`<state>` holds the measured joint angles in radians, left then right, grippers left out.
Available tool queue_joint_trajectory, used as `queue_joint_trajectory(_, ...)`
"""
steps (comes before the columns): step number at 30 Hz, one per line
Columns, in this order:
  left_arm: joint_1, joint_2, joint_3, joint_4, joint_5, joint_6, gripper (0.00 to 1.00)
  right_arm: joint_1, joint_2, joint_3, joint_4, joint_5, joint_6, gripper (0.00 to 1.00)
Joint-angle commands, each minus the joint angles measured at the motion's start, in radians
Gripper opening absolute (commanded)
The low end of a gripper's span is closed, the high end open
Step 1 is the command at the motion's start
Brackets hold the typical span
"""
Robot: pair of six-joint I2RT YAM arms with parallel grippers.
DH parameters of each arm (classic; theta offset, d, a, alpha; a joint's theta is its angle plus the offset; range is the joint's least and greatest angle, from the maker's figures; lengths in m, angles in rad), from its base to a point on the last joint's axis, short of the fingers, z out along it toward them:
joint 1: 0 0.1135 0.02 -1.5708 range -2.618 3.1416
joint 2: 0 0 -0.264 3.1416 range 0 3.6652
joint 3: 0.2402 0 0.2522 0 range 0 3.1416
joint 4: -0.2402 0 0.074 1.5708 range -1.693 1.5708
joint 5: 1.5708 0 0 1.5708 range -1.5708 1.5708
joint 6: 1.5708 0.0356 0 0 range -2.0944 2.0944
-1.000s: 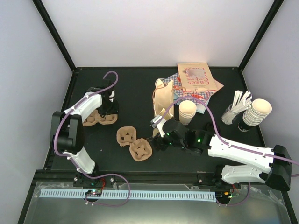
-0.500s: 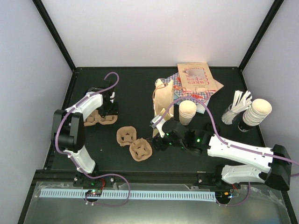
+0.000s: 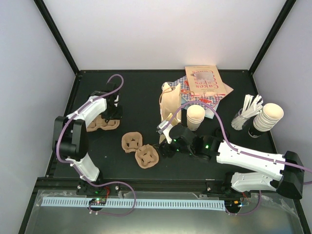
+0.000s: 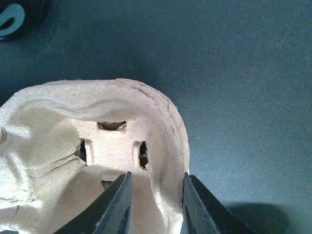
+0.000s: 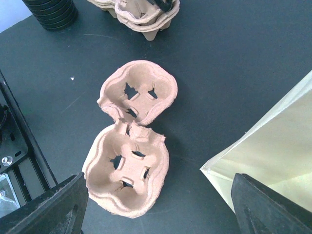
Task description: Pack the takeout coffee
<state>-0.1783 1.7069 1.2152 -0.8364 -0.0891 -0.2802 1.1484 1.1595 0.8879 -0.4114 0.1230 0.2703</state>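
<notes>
From above, the left pincer [image 3: 114,113] is down on the stack of cardboard carriers [image 3: 102,123] far left of the paper bag [image 3: 170,105]. The right pincer [image 3: 163,131] hovers just in front of the bag, beside a loose two-cup carrier [image 3: 140,148]. The lidded coffee I cannot find in any view; only lidless cups [image 3: 196,117] stand just right of the bag. The left wrist view has the fingers [image 4: 119,209] astride the top carrier [image 4: 97,136], one inside its well, one outside; whether they pinch it yet I cannot tell. Lifting that one alone probably needs a firm nip on the thin wall and a straight rise. The right wrist view shows its pincer spread wide and empty. The surface [image 3: 131,92] is matt black, within pale walls and black posts.
</notes>
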Motion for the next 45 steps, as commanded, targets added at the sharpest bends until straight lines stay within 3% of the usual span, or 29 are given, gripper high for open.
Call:
queue_joint_trajectory(1, -0.003, -0.044, 0.026, -0.014, -0.032, -0.01, 0.28, -0.004, -0.004, -0.003, 0.007, 0.013, -0.005, 0.83)
queue_joint_trajectory(18, -0.006, -0.09, 0.053, -0.068, -0.106, -0.01, 0.02, -0.004, -0.004, -0.003, 0.01, 0.008, -0.006, 0.83)
queue_joint_trajectory(36, -0.031, -0.193, 0.21, -0.292, -0.257, -0.026, 0.01, -0.004, -0.011, 0.0, 0.01, 0.013, -0.008, 0.83)
queue_joint_trajectory(45, -0.032, -0.277, 0.275, -0.362, -0.206, 0.002, 0.02, -0.005, 0.008, 0.008, 0.021, -0.005, -0.025, 0.83)
